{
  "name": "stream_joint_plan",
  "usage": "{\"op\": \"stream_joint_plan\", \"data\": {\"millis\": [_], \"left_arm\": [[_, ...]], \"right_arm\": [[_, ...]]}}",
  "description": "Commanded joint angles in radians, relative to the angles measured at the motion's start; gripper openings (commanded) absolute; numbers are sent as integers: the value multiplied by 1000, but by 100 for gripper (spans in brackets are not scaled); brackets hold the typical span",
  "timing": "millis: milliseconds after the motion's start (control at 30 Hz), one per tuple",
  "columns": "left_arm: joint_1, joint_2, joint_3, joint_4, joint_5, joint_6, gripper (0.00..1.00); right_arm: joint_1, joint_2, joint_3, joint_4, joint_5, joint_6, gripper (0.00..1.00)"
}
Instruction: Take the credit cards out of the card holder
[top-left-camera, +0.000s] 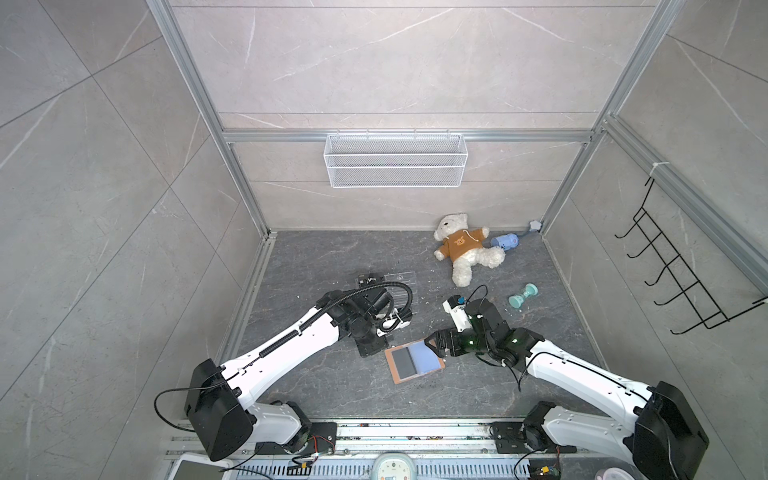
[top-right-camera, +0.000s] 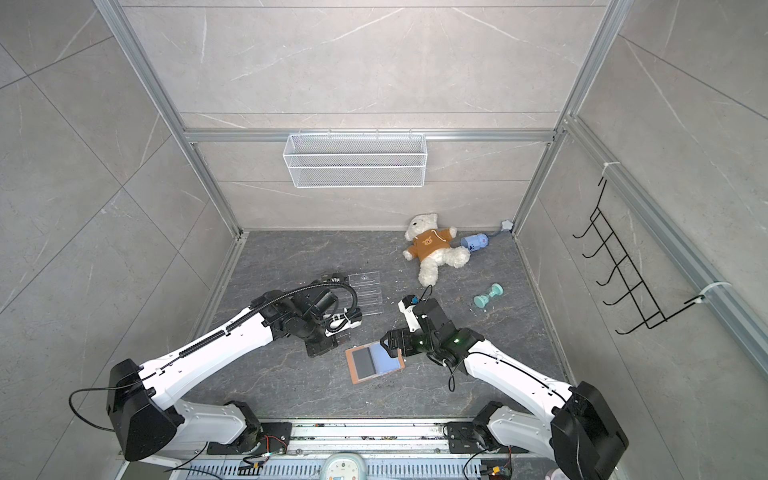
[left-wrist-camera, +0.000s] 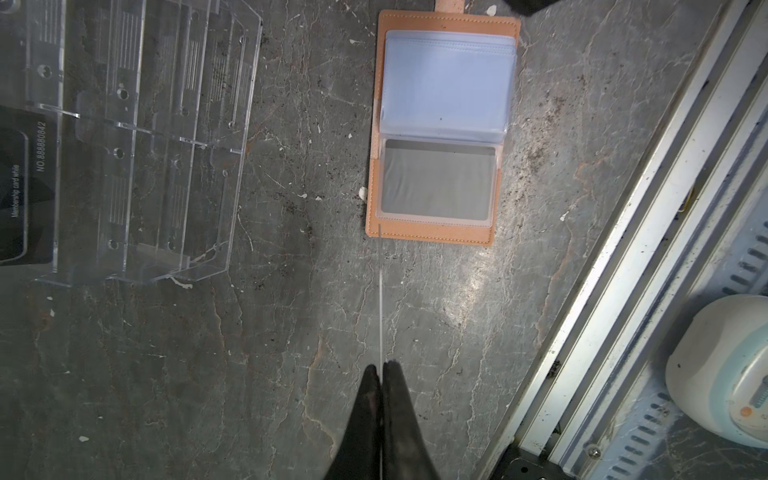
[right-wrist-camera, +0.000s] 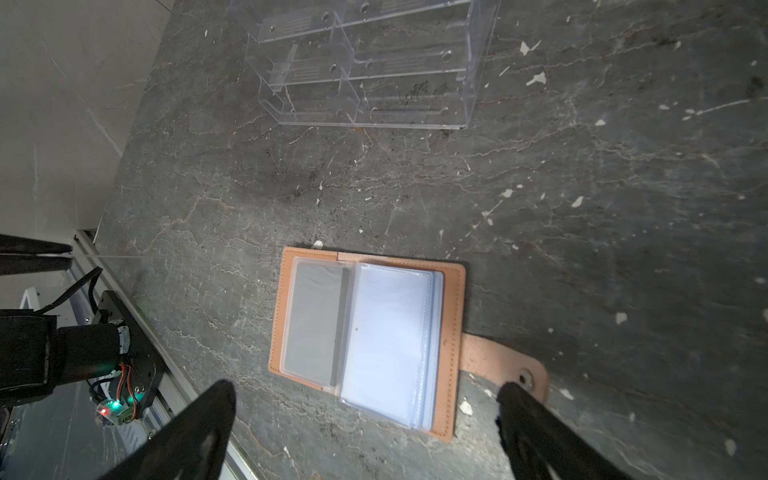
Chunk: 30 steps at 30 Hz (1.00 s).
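The left gripper (left-wrist-camera: 381, 368) pinched a credit card (left-wrist-camera: 380, 299), seen edge-on. The right gripper (right-wrist-camera: 366, 387) gaped empty over the open card holder (right-wrist-camera: 452, 311) toward the tabletop's (right-wrist-camera: 582, 208) front edge.

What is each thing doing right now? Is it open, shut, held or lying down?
card holder, open, flat on the table.
sleeved card, tucked inside a card holder sleeve.
held card, out, seen edge-on.
left tool, shut on the held card.
right tool, open above the card holder.
clear rack, holds one black card.
teddy bear, lying down.
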Motion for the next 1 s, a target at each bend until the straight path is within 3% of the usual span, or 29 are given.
{"op": "stream_joint_plan", "data": {"millis": [0,967], "left_arm": [[2,15,32,-23,-52,55,0],[32,124,90,86,-225,259,0]], "right_arm": [[0,8,30,-25,-3,-17,100],[0,53,87,-71,3,-69,100]]}}
